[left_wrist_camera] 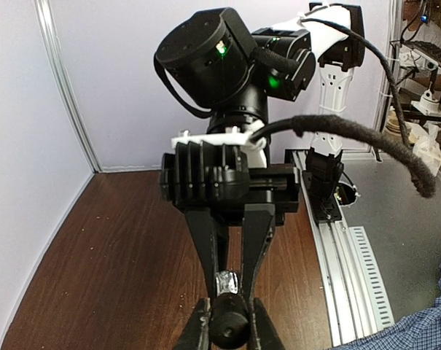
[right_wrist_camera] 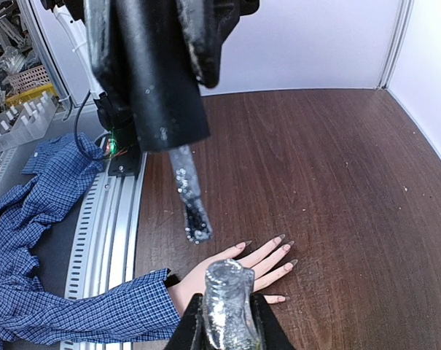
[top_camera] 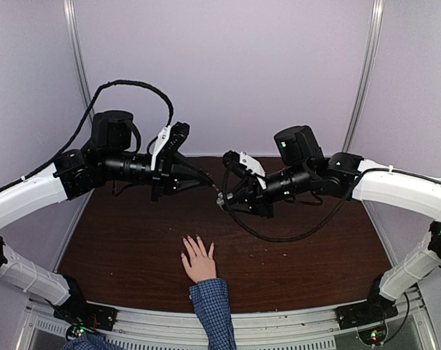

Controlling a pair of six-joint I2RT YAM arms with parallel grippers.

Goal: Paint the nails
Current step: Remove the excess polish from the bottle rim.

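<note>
A light-skinned hand (top_camera: 199, 261) with a blue checked cuff (top_camera: 213, 299) lies flat on the brown table, fingers spread. Its nails (right_wrist_camera: 281, 239) show in the right wrist view. My left gripper (top_camera: 208, 184) is shut on the black polish cap (left_wrist_camera: 229, 326); its glittery brush (right_wrist_camera: 193, 208) hangs free in the air. My right gripper (top_camera: 224, 198) is shut on the open glittery polish bottle (right_wrist_camera: 228, 310) just below the brush. Both grippers meet above the table's middle, well beyond and above the hand. The right gripper's fingers (left_wrist_camera: 260, 240) face the left wrist camera.
The brown table (top_camera: 307, 255) is walled by pale panels at the back and sides. A metal rail (top_camera: 278, 321) runs along the near edge with both arm bases. The person's blue checked sleeve (right_wrist_camera: 67, 310) crosses the rail.
</note>
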